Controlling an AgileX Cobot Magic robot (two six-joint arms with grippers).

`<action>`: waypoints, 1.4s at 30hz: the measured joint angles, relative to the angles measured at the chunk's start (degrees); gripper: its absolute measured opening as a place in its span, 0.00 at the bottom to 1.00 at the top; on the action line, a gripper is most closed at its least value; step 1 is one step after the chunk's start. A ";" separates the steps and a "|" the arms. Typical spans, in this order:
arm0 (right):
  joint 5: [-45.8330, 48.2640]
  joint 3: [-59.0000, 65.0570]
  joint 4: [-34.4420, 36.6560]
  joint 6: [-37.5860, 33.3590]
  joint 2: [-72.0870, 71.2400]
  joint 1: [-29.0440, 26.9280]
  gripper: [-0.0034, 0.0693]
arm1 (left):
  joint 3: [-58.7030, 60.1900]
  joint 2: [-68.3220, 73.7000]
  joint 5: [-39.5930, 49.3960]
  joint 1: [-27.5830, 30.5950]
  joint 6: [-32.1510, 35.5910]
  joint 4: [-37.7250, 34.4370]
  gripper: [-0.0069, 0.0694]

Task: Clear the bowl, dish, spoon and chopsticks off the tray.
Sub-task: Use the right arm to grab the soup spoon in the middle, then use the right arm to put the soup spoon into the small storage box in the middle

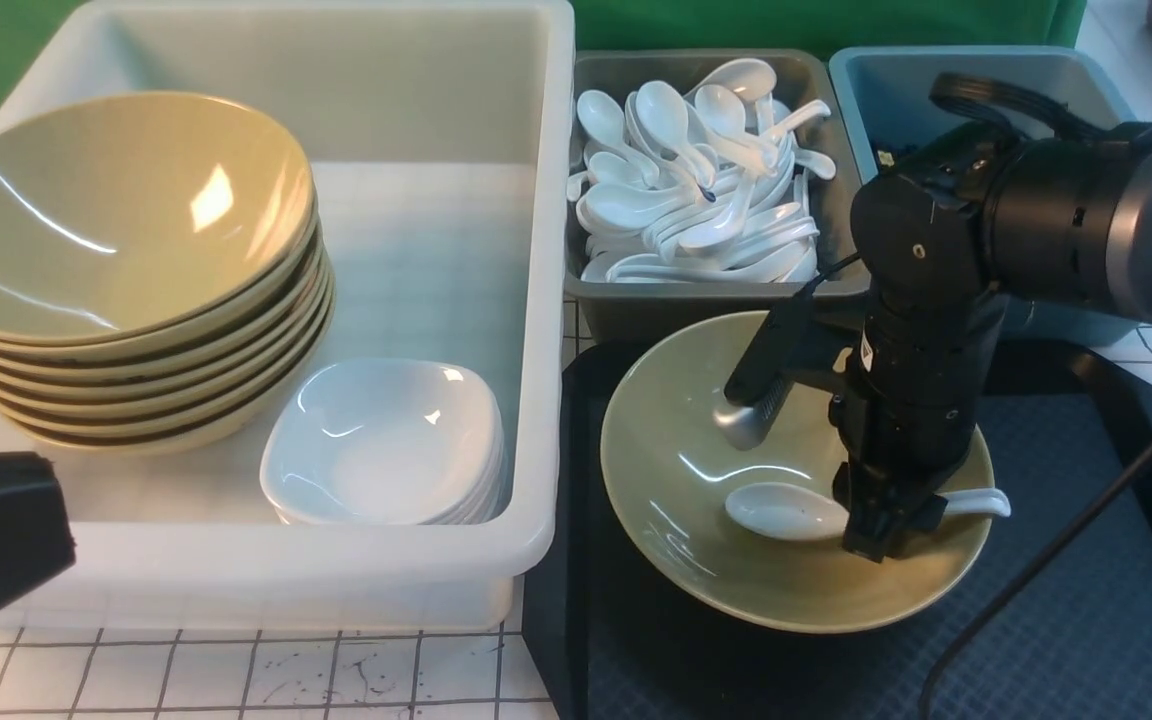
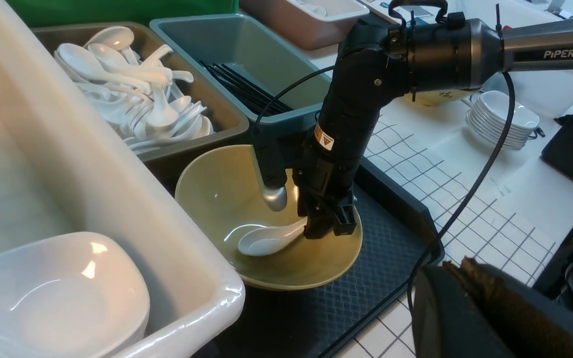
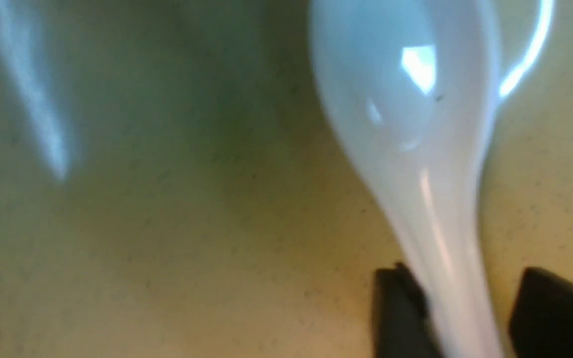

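Note:
The olive bowl (image 1: 696, 560) sits on the black tray (image 1: 1086, 620), and the white spoon (image 1: 781, 510) lies inside it, handle pointing right. My right gripper (image 1: 881, 540) reaches down into the bowl and straddles the spoon's handle. In the right wrist view one finger (image 3: 396, 308) touches the handle of the spoon (image 3: 416, 124) while the other finger (image 3: 555, 313) stands apart from it, so the jaws are open. My left gripper (image 2: 458, 268) hangs shut and empty in front of the white tub, at the front left. No dish or chopsticks show on the visible part of the tray.
A white tub (image 1: 536, 300) on the left holds a stack of olive bowls (image 1: 126, 230) and stacked small white plates (image 1: 386, 440). Behind the tray stand a grey bin of spoons (image 1: 696, 170) and a blue bin (image 1: 866, 90). The right arm's cable (image 1: 1066, 530) crosses the tray.

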 joint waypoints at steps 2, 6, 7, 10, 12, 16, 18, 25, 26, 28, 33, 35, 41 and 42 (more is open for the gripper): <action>1.36 -0.52 0.06 -0.82 0.18 0.00 0.32 | 0.00 0.00 0.00 0.00 0.00 0.07 0.09; 7.45 -4.77 0.01 0.36 0.12 0.00 0.23 | 0.00 0.00 -0.40 0.00 0.00 0.95 0.09; 8.70 -6.47 0.01 1.31 -0.23 -0.02 0.23 | 0.00 0.07 -0.79 0.00 0.00 1.33 0.09; 8.89 -11.88 0.01 4.93 -2.09 -0.02 0.23 | 0.00 1.22 -2.13 0.00 0.00 3.22 0.09; 7.77 -16.77 0.21 10.40 -3.95 -0.55 0.23 | 0.00 3.35 -3.69 0.00 0.00 4.81 0.09; -1.24 -21.34 0.26 17.38 -4.09 -2.27 0.23 | 0.00 6.06 -7.76 0.00 -0.13 5.48 0.09; -9.58 -24.74 0.21 21.73 -1.24 -4.38 0.23 | 0.00 7.63 -12.54 0.00 -0.19 5.48 0.09; -26.56 -35.44 0.15 28.20 12.54 -8.18 0.23 | 0.00 10.20 -23.04 0.00 -1.56 5.52 0.09; -28.62 -38.14 0.09 28.75 15.58 -8.62 0.23 | 0.00 10.38 -23.41 0.00 -1.67 5.52 0.09; -30.09 -40.03 0.03 29.05 17.61 -8.93 0.23 | 0.00 10.58 -23.42 0.00 -1.67 5.52 0.09; -33.40 -47.09 0.04 29.80 25.70 -9.39 0.37 | 0.00 10.97 -23.24 0.00 -1.89 5.52 0.09; -33.09 -47.44 0.04 29.87 26.91 -9.39 0.51 | 0.00 11.24 -22.61 0.00 -1.94 5.52 0.09; -26.59 -47.51 0.04 30.00 25.17 -9.39 0.82 | 0.00 11.31 -20.29 0.00 -2.08 5.52 0.09; -23.71 -47.51 0.04 29.94 23.58 -9.39 0.84 | 0.00 11.31 -19.90 0.00 -2.13 5.52 0.09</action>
